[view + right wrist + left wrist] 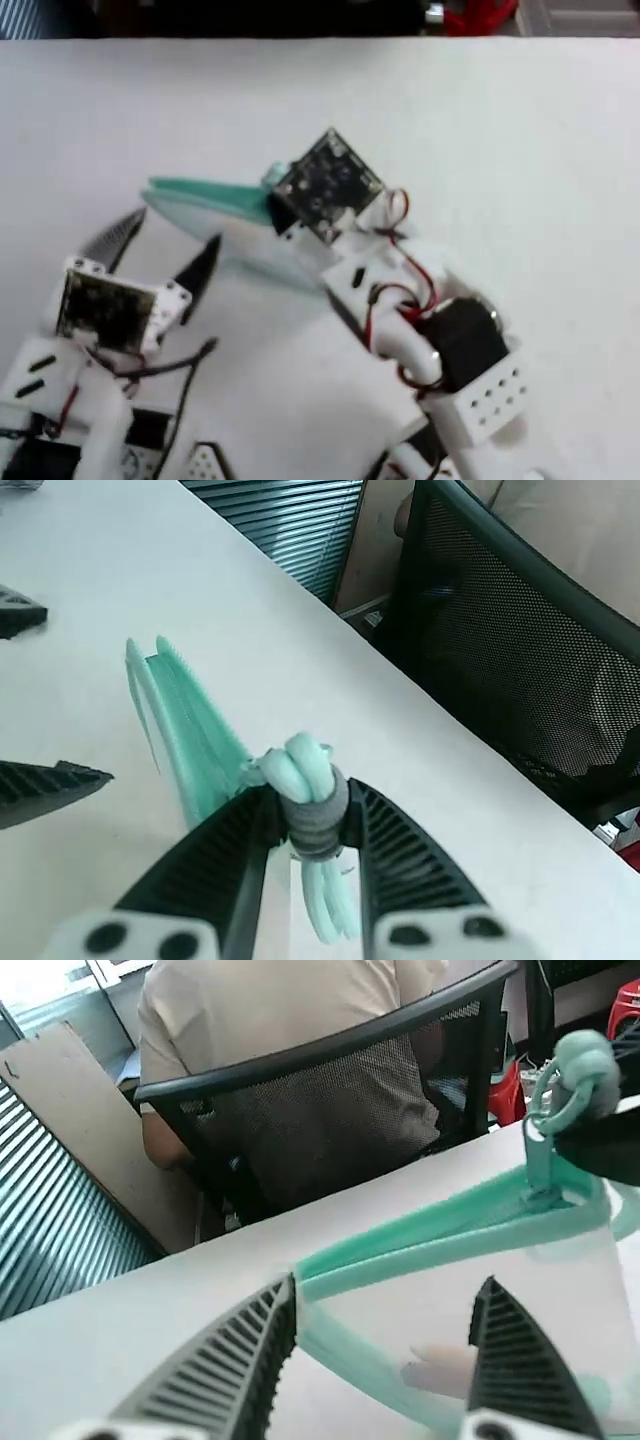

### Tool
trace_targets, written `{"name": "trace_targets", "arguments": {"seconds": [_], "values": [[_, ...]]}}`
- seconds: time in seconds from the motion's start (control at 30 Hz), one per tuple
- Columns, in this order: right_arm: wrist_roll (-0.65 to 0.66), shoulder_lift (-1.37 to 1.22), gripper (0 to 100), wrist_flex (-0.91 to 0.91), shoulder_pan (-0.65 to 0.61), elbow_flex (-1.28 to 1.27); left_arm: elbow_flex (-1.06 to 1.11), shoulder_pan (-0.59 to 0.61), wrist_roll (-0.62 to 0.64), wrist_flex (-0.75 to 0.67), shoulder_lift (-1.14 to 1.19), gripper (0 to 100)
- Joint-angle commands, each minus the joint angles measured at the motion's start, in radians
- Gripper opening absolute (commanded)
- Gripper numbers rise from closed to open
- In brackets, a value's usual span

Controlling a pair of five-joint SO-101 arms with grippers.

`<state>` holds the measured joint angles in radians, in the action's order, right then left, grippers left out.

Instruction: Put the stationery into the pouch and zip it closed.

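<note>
The pouch (230, 235) was held up on its edge on the white table (500, 120) near its middle. In the high view its long axis ran on a slant, from a tapered end at the upper left down toward the lower right. Its mint zipper edge ran along the side away from the arms. Its body was clear and glossy (the table showed through it), trimmed in mint green. In the right wrist view the two rows of zipper teeth (170, 705) stood apart at the end away from the pull. Through the clear wall, in the left wrist view, a small pale object (440, 1365) sat inside; what it was could not be told. The right gripper (310, 810) was clamped on the zip pull (300, 765), a knotted mint cord with a grey band, partway along the zipper edge. The left gripper (390, 1295) had its jaws spread wide, facing the pouch's tapered end without gripping it.
</note>
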<state>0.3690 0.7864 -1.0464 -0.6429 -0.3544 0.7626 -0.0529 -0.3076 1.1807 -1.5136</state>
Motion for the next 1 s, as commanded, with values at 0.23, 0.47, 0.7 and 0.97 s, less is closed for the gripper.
{"name": "trace_targets", "arguments": {"seconds": [0.23, 0.47, 0.7, 0.97], "values": [[0.152, -0.012, 1.9, -0.234, 0.005, -0.011, 0.055, 0.228, 0.017, -0.126, 0.038, 28], [0.267, -0.015, 1.9, -0.323, -0.025, -0.215, -0.034, 0.252, -0.074, 0.054, 0.038, 28], [0.387, -0.071, 1.9, -0.266, -0.024, -0.405, -0.005, 0.202, -0.256, 0.186, 0.038, 28], [0.379, -0.171, 1.9, -0.039, 0.222, -0.270, 0.018, 0.197, -0.121, 0.038, 0.038, 28]]}}
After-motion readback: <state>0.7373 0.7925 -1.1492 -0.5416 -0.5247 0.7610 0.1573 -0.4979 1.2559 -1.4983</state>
